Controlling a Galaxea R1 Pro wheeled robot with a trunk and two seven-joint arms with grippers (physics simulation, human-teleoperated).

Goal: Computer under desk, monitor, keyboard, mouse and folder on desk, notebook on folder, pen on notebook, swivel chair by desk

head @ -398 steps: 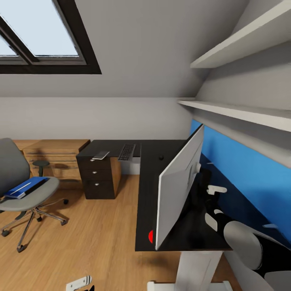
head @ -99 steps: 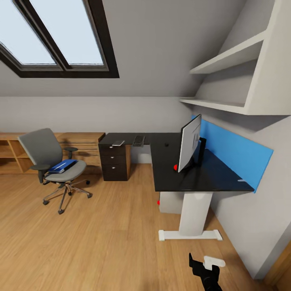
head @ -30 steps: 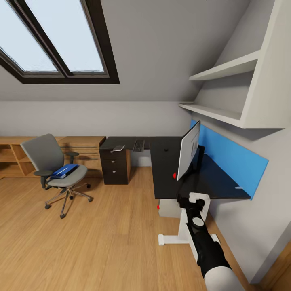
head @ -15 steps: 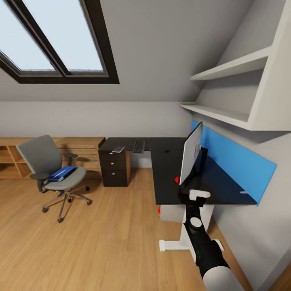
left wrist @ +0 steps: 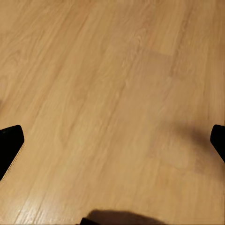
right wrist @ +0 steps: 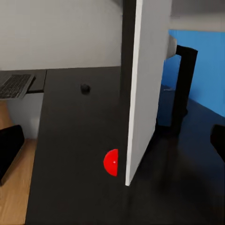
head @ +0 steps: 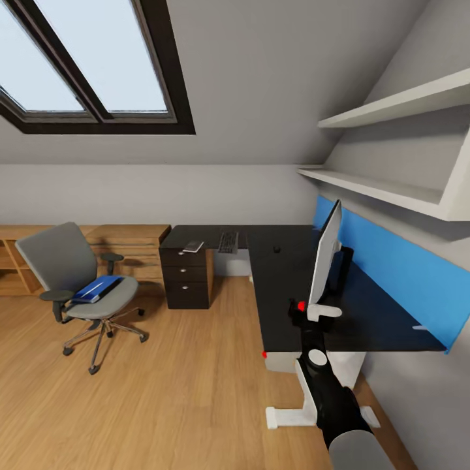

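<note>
**Supervisor:** Report gripper status.

**Operator:** I have the right gripper raised at lower centre of the head view, fingers spread, nothing between them, in front of the near edge of the monitor. The left gripper is spread over bare wood floor.

**Supervisor:** Locate the task items.

**Operator:** The monitor stands on the desk, edge-on to me. The mouse lies mid-desk; the keyboard lies on the far wing. I see the folder on the swivel chair, centre left, well apart from the desk. The computer sits under the desk.
</note>
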